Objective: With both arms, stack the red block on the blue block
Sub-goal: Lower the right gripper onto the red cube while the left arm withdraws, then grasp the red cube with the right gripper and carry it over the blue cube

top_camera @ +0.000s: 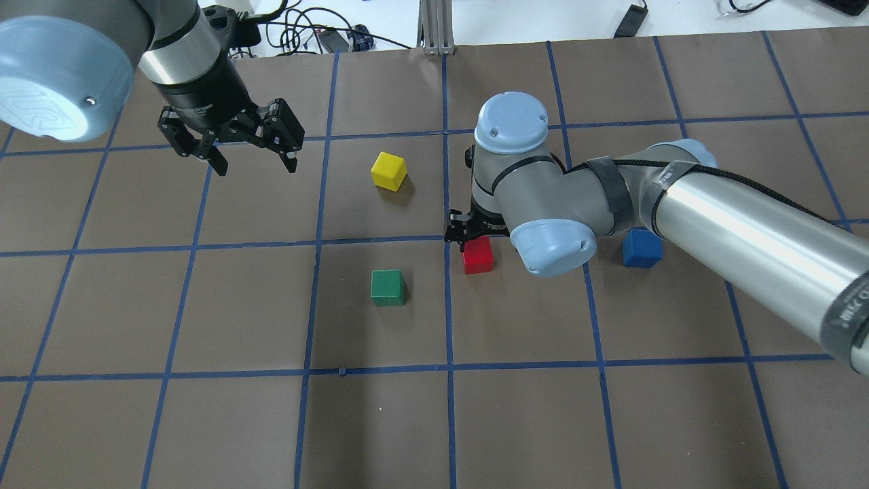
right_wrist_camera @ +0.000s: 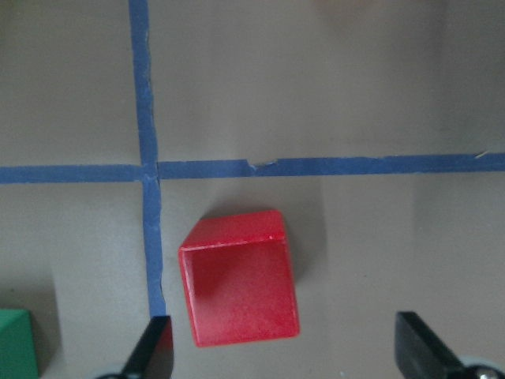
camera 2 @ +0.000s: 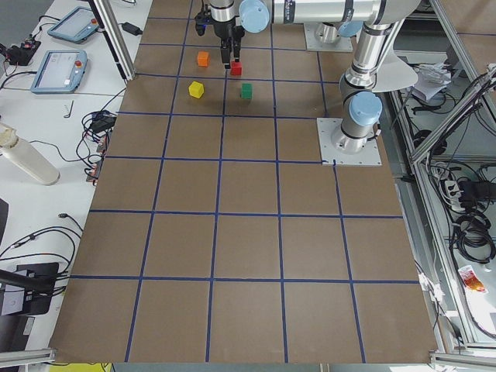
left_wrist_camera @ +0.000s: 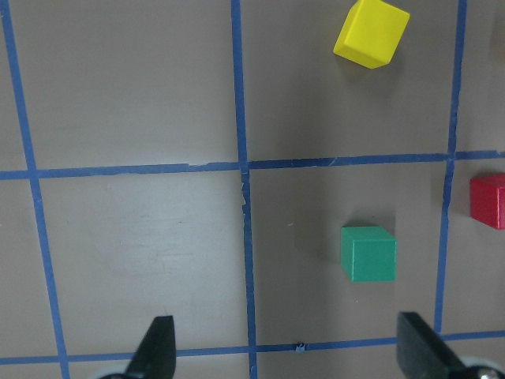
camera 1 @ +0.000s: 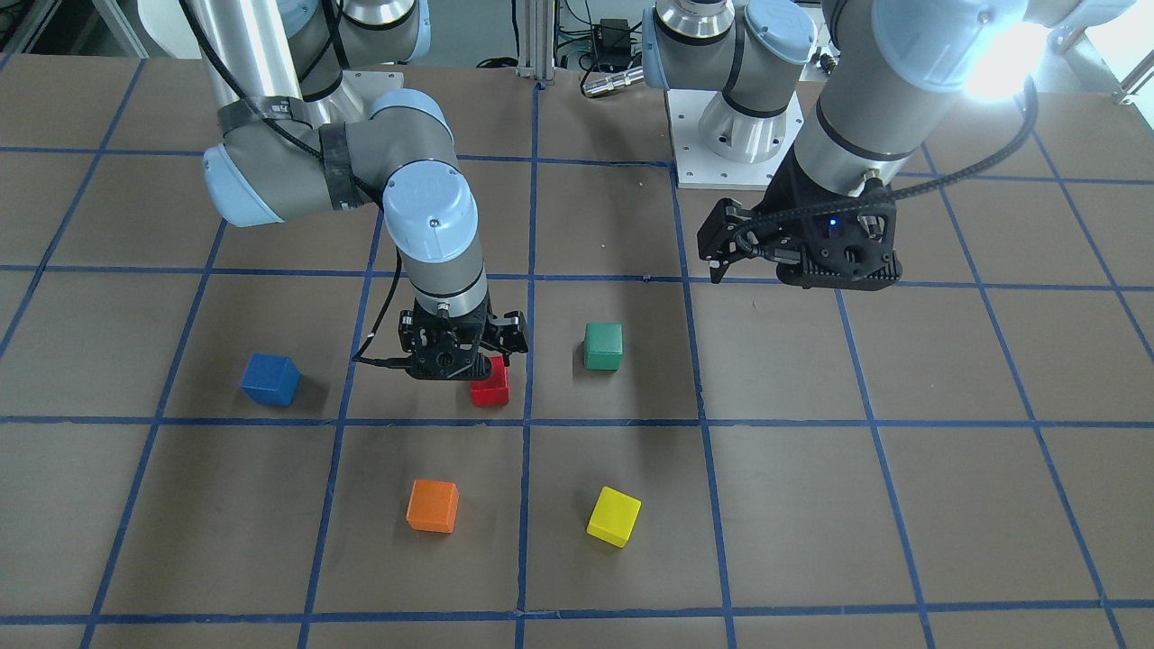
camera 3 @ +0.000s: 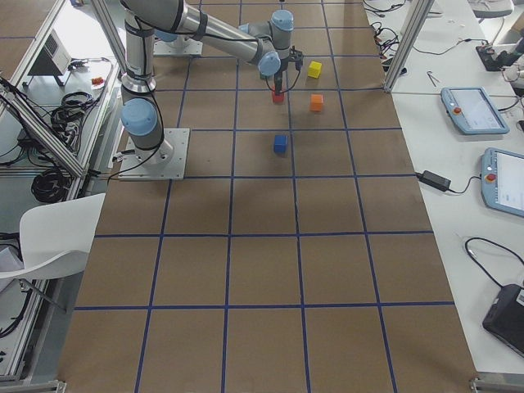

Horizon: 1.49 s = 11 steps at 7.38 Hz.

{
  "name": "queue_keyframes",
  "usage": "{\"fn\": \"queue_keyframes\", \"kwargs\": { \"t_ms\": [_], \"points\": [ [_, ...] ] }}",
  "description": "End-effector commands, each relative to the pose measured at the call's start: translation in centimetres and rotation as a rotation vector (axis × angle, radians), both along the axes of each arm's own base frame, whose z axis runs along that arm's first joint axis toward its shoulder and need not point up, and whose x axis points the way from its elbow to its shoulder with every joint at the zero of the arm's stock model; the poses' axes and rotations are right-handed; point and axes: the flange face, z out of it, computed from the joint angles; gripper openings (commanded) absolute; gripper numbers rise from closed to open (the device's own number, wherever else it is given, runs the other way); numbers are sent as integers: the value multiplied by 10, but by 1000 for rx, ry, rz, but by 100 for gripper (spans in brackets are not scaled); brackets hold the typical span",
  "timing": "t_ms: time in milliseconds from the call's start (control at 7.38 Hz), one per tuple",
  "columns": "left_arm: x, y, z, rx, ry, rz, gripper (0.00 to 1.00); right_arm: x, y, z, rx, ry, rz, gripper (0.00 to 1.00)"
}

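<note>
Under right tool (right_wrist_camera: 288, 351), red block (right_wrist_camera: 239, 286)

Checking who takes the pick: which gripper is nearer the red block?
Right. The right gripper hangs open right above the red block. The left gripper hovers open far off, out past the green block.

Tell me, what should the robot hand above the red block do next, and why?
Probably lower the right gripper straight down, so its open fingers come down on either side of the red block. The right wrist view shows the block resting on the table between the two fingers, nearer one of them, and not gripped yet, so closing now would likely catch nothing.
</note>
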Motion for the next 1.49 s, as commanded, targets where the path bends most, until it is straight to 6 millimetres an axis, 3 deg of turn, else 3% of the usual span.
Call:
{"fn": "queue_keyframes", "kwargs": {
  "t_ms": [0, 136, 271, 407, 542, 678, 814, 1085, 1356],
  "points": [
    [0, 14, -13, 19, -2, -6, 100, 18, 0, -25, -11, -3, 8, 99],
    [0, 16, -14, -2, -2, -6, 100, 18, -1, -26, -10, -2, 11, 98],
    [1, 16, -16, -1, -5, -6, 100, 18, -1, -27, -11, 5, 23, 90],
    [1, 17, -14, -5, 0, -11, 100, 18, -2, -30, -7, 1, 26, 68],
    [1, 17, -15, -4, 0, -11, 100, 18, -2, -34, -3, 8, 29, 38],
    [1, 18, -13, -8, 0, -11, 100, 18, -3, -32, -9, 11, 31, 16],
    [1, 18, -11, -12, 0, -11, 100, 17, -6, -26, -19, 13, 50, 5],
    [8, 13, 1, -36, -4, 1, 100, -2, -16, -1, -41, 48, 39, 5],
    [8, 2, 14, -70, -11, 3, 100, -40, -21, 39, -46, 37, 19, 6]
  ]
}}
